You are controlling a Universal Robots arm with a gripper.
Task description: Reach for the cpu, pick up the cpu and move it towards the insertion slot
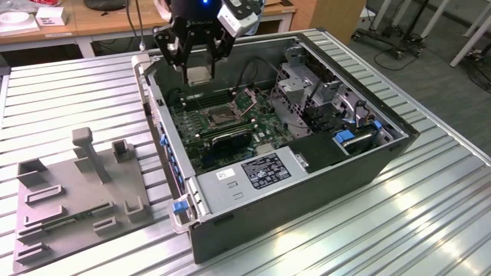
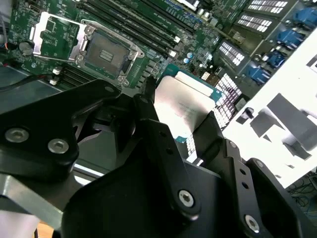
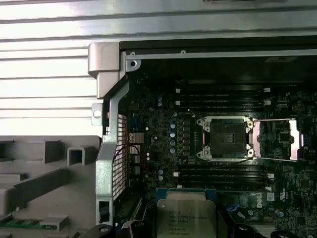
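My gripper [image 1: 199,73] hangs over the back corner of the open computer case, shut on the cpu [image 1: 199,75], a flat silvery square with a thin green rim. In both wrist views the cpu [image 2: 184,103] [image 3: 185,216] sits between the black fingers [image 2: 157,130], above the green motherboard [image 1: 192,123]. The insertion slot [image 1: 219,118] is a square socket with a shiny metal frame and dark centre, and its lid is swung open. In both wrist views the slot [image 2: 105,49] [image 3: 226,138] lies beyond the held cpu, apart from it.
Long black memory slots [image 3: 223,173] flank the socket. The case wall [image 1: 157,123] stands between the board and a grey plastic tray [image 1: 77,192] at the exterior view's left; a thin green memory stick [image 1: 65,221] lies in the tray. A metal drive cage [image 1: 307,92] rises at the right.
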